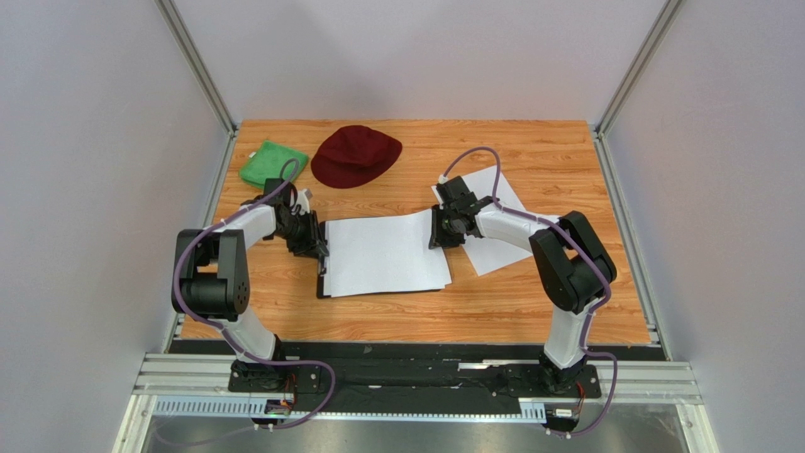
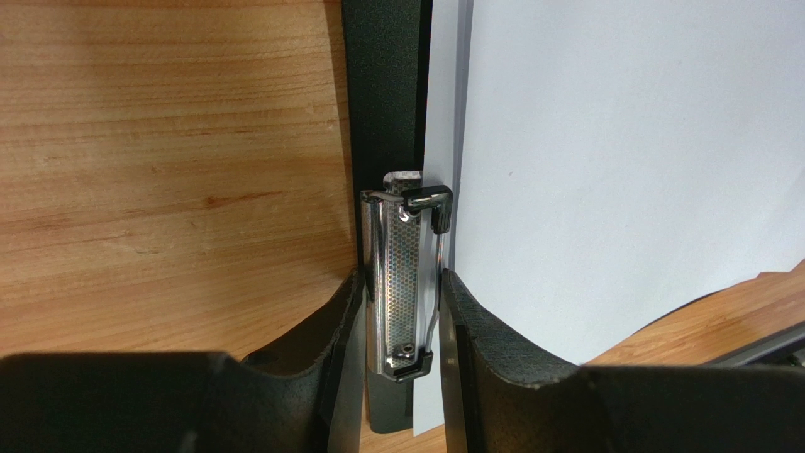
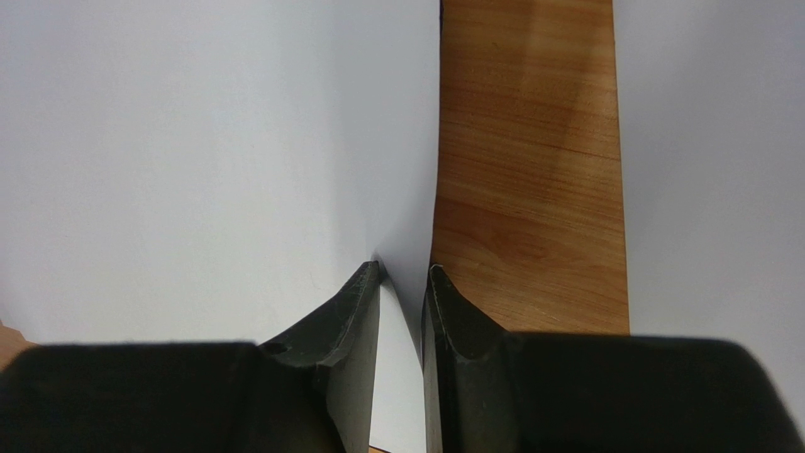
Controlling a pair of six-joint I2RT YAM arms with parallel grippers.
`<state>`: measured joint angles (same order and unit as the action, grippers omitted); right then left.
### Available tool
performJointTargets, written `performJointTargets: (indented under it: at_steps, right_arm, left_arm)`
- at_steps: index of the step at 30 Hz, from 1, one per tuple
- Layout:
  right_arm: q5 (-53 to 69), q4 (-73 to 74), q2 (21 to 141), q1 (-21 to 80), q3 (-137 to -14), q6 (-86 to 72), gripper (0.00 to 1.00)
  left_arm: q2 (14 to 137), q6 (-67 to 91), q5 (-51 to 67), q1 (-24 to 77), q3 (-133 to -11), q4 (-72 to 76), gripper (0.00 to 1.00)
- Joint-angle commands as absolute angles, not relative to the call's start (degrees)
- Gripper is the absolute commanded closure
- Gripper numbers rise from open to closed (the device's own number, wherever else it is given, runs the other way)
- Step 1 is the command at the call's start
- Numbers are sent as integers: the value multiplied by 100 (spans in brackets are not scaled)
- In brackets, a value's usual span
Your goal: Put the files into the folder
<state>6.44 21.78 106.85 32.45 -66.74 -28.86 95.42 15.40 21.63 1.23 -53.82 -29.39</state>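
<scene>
Both sets of jaws are drawn in tight. The left gripper (image 2: pixel 399 283) has its fingers pressed against either side of the silver clip (image 2: pixel 397 236), and the right gripper (image 3: pixel 403 278) is closed to a sliver on the lifted edge of the top sheet (image 3: pixel 189 142).

The folder (image 2: pixel 383 94) lies left of the middle of the table (image 1: pixel 529 151), its clip end toward the left edge, with the files (image 1: pixel 383 255) stacked on it. One loose sheet (image 1: pixel 493 189) lies towards the right edge, under the right arm. A red cap (image 1: pixel 356 156) and a green cloth (image 1: pixel 272 162) sit by the far left corner.

This looks like the seating step. I can't tell whether the clip is sprung open. Next, I'd say, the sheet must slide squarely under it, and only then should the left let go.
</scene>
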Motion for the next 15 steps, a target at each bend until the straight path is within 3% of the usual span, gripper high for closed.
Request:
performJointTargets:
  at_steps: [1,9,15]
  right_arm:
    - [1010,1715,10661,3498,-6627,-3155,76]
    - [1477,1415,10688,3533,-6574,-3217,70]
    - [1221,1723,10608,3446,-6583,-2901,52]
  left_arm:
    - [9237,1898,2830,281,-5309,-2505,100]
    - [9281,2021,2927,325,-5247,-2391,100]
    - [9211,1907,2733,325,-5309,-2566,100]
